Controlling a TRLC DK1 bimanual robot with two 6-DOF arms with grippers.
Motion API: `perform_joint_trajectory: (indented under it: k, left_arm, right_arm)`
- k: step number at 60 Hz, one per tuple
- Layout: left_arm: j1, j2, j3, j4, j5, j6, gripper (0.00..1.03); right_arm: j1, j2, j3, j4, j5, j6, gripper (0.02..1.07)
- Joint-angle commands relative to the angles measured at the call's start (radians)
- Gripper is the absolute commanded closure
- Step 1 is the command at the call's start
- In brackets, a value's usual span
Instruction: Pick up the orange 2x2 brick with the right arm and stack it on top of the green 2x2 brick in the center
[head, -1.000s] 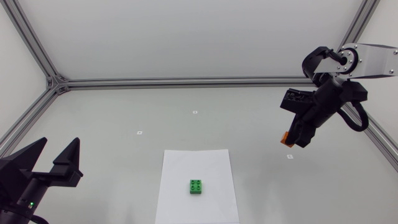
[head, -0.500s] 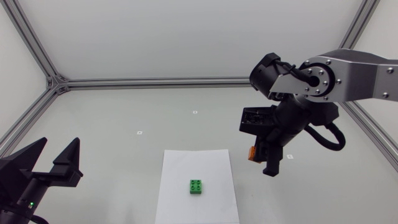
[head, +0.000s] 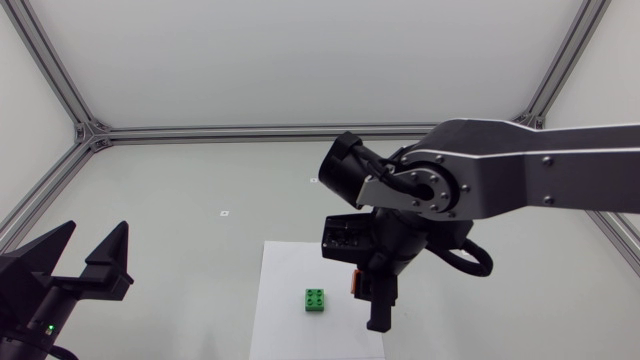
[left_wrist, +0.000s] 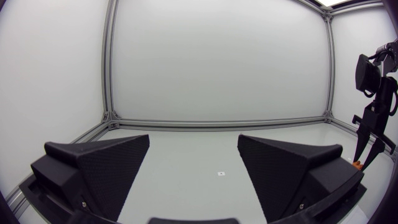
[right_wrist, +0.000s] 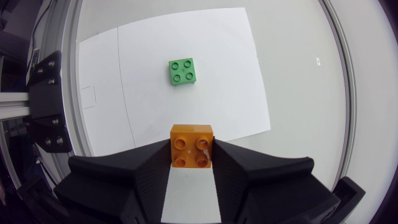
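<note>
Right gripper (right_wrist: 192, 151) is pinching the orange brick (right_wrist: 192, 145), one finger on each side face, studs facing the wrist cam. The brick is a 2x2 with four round studs, glossy orange, square between the fingers and not tilted. Ahead of the gripper, the green brick (right_wrist: 183, 71) sits studs up on a white paper sheet (right_wrist: 224, 56), well apart from the orange one. From the head view, the right arm (head: 520, 175) comes in from the right and reaches about to centre. Its gripper (head: 370, 298) points down over the sheet (head: 290, 270), just beside the green brick (head: 316, 300). Only a sliver of orange (head: 353, 282) shows there. Left gripper (head: 95, 234) is parked near the table's left edge, fingers spread wide with nothing between them, same in its own cam (left_wrist: 194, 146). The table (head: 200, 180) is matte light grey with a few small square markers (head: 224, 213). Aluminium rails (head: 250, 131) run along its edges, with plain white panels behind.
</note>
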Motion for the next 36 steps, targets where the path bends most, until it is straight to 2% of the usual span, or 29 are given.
perform_joint_trajectory:
  k: [1, 17, 36]
  left_arm:
    - [0.003, -0.008, -0.041, -0.015, 0.004, 0.013, 0.04]
    - [0.003, -0.008, -0.041, -0.015, 0.004, 0.013, 0.04]
    - [0.003, -0.008, -0.041, -0.013, 0.004, 0.013, 0.04]
  right_arm:
    - [0.035, 0.041, -0.001, 0.010, 0.012, 0.031, 1.01]
    - [0.120, 0.147, 0.060, 0.047, 0.056, 0.049, 1.01]
    - [0.136, 0.230, 0.124, 0.073, 0.064, 0.031, 1.01]
